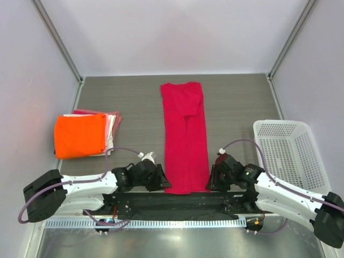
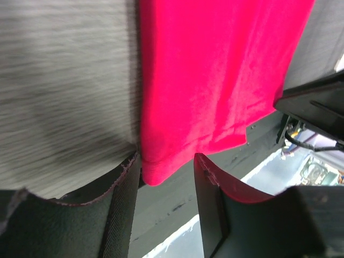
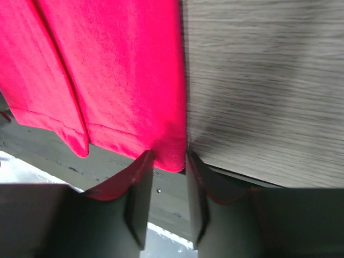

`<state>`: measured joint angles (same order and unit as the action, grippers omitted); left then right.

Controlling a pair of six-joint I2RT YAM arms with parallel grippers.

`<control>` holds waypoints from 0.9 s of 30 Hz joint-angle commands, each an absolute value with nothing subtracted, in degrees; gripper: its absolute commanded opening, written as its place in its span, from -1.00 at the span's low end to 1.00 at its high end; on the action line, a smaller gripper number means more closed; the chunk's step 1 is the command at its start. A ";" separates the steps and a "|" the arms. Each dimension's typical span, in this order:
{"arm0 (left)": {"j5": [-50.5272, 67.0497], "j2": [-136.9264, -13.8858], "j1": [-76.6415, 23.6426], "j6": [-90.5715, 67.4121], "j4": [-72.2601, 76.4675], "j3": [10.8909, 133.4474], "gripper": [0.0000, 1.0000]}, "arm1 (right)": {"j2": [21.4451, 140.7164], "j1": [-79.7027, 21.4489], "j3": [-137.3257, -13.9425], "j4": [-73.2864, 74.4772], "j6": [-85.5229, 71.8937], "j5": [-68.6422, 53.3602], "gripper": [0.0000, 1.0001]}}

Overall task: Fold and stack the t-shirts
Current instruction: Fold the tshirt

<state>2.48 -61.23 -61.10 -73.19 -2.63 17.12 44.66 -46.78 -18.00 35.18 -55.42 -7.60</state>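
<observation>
The crimson-red t-shirt (image 1: 185, 140) lies folded into a long narrow strip down the middle of the table, its hem at the near edge. My left gripper (image 1: 161, 180) is open at the strip's near left corner; in the left wrist view (image 2: 166, 161) that corner (image 2: 156, 172) sits between the fingertips. My right gripper (image 1: 211, 180) is open at the near right corner; in the right wrist view (image 3: 168, 157) the hem corner (image 3: 172, 153) lies between the tips. The orange t-shirt (image 1: 80, 135) lies folded on the pale pink/white one (image 1: 112, 122) at the left.
A white lattice basket (image 1: 287, 153) stands at the right edge of the table. The table's near edge and a black base rail (image 1: 172, 201) run just on the near side of both grippers. White walls enclose the table on three sides.
</observation>
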 commanded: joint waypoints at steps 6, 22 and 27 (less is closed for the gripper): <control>0.53 -64.34 -64.07 -75.32 -0.26 15.65 -0.30 | 46.94 -49.13 -18.98 33.49 -58.01 -4.92 -0.77; 2.19 -54.50 -59.70 -73.31 -5.00 19.24 -1.00 | 42.70 -49.04 -30.31 38.58 -55.99 3.60 -0.98; 5.27 -51.85 -51.43 -66.47 -12.55 26.97 -1.00 | 51.05 -48.78 -41.03 39.99 -50.29 10.88 -0.98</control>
<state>3.16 -52.77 -55.16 -71.85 -8.19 21.06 47.35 -48.69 -34.48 39.77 -54.81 3.49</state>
